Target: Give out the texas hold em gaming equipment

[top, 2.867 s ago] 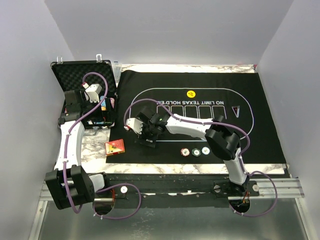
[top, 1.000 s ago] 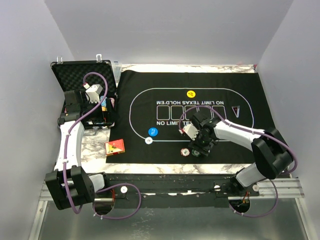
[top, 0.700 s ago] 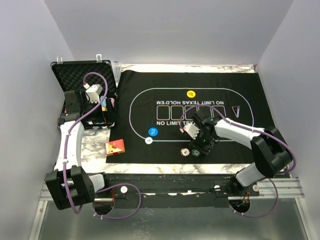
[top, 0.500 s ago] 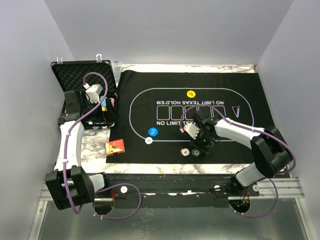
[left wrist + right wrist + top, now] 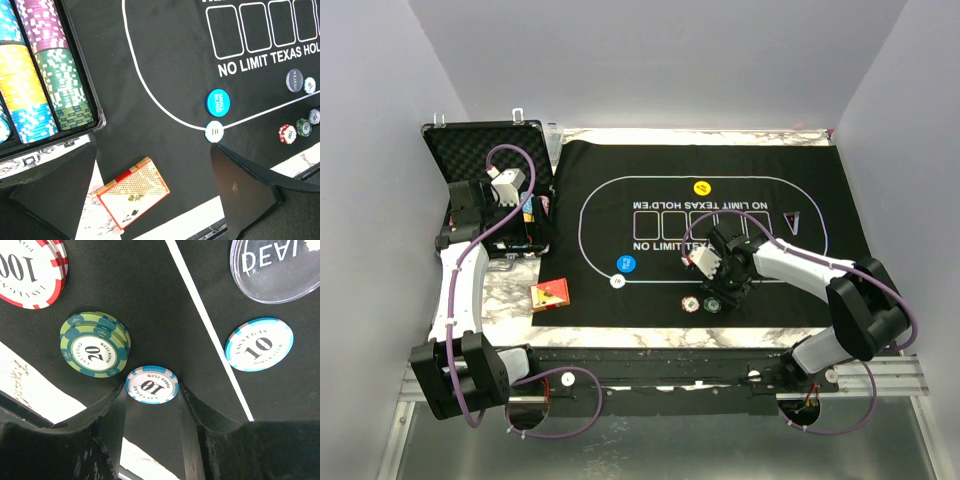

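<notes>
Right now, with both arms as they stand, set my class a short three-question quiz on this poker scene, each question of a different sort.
1. True or false: the left gripper holds the card box.
2. The chip between the fingers of the right gripper reads: A 10, B 20, C 100.
3. Fill in: the blue disc reads SMALL ____.
Key: 1 false, it is open and empty; 2 A; 3 BLIND.
</notes>
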Action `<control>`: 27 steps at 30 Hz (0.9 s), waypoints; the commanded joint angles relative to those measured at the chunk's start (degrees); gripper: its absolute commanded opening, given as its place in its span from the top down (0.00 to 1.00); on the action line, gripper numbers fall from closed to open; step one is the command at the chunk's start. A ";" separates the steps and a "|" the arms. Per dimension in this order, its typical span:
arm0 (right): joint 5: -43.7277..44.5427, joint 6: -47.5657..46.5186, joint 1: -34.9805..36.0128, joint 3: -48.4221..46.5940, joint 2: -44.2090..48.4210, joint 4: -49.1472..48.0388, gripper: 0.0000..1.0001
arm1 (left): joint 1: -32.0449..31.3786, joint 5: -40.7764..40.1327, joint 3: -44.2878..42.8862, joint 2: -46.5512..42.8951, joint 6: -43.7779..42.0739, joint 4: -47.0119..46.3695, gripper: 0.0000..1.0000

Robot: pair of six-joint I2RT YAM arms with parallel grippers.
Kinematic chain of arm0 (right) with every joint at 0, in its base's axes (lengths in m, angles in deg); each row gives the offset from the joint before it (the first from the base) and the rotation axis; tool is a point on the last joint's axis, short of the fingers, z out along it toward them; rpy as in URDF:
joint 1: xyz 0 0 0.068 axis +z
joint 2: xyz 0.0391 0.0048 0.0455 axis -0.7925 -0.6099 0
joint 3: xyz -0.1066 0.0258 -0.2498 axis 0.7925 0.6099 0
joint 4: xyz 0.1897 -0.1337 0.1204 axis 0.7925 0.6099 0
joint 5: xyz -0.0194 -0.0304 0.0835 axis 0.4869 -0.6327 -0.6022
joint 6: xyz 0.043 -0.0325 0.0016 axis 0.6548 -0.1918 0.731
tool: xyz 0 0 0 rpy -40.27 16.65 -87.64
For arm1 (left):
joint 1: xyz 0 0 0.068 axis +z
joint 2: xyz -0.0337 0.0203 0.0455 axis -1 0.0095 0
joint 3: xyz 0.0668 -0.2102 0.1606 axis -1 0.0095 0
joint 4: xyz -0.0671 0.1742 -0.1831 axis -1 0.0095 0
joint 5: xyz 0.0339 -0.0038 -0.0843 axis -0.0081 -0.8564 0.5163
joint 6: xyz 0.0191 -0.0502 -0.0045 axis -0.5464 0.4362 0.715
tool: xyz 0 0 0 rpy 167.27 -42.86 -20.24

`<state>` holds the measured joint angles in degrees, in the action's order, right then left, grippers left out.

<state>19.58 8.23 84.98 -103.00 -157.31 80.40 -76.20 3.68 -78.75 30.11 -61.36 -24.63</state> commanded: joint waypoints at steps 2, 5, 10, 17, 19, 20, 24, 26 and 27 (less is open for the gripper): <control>0.01 -0.39 -0.39 -0.20 1.35 1.54 0.60 | -0.16 0.81 -1.90 0.28 -0.02 0.55 0.01; -0.27 -0.12 -0.40 -2.25 2.25 2.67 0.63 | -0.15 0.91 -1.91 0.28 0.07 0.58 0.01; -1.18 0.12 -0.44 -4.94 2.97 4.11 0.64 | -0.16 0.80 -1.90 0.36 -0.03 0.56 0.01; -0.68 0.00 -2.30 -9.11 1.58 2.38 0.64 | -0.16 1.10 -2.09 0.71 0.07 0.57 0.01; -2.30 -0.52 -5.29 -12.51 -0.76 1.92 0.64 | -0.16 1.43 -2.14 0.85 0.15 0.63 0.01; -3.09 -0.90 -6.94 -14.46 -2.42 2.01 0.65 | -0.12 1.74 -2.21 0.88 0.10 0.72 0.01; -4.75 -1.96 -12.00 -24.28 -8.81 0.86 0.66 | -0.16 2.09 -2.52 0.90 0.08 0.92 0.01; -5.84 -1.76 -13.94 -29.77 -12.78 0.38 0.67 | -0.15 2.22 -2.61 0.94 0.10 0.93 0.01; -6.17 -1.43 -14.67 -32.76 -14.89 -0.23 0.68 | -0.16 2.27 -2.54 1.01 0.15 0.93 0.01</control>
<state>16.54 7.27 73.13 -127.15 -166.53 82.48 -76.20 3.75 -79.56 30.94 -61.34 -24.54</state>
